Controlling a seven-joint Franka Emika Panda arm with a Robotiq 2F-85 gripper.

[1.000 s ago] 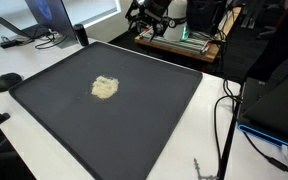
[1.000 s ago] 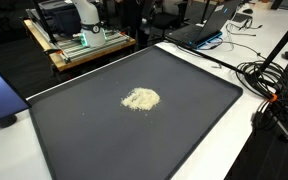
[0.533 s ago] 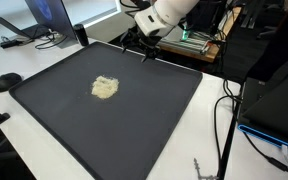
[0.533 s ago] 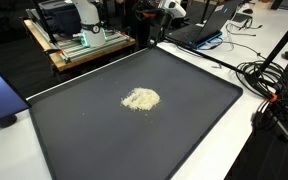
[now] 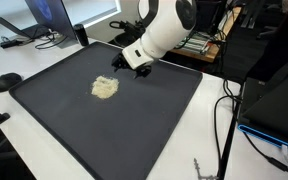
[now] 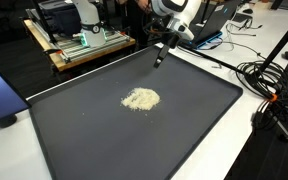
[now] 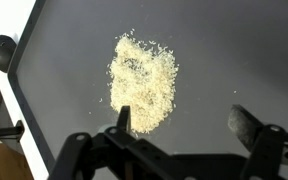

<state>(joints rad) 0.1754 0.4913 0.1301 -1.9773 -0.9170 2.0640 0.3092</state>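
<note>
A small heap of pale tan crumbs lies on a large dark mat; it also shows in an exterior view and in the wrist view. My gripper hangs open and empty above the mat's far part, just beyond the heap; it shows in an exterior view too. In the wrist view the two open fingers frame the heap's near edge and bare mat beside it. Nothing is held between them.
The mat lies on a white table. A laptop and a black mouse sit beside it. Cables lie along one side. A wooden bench with equipment stands behind.
The arm has swung in from the back and come down over the mat, and now hangs close to the crumb heap. The heap has not moved.
</note>
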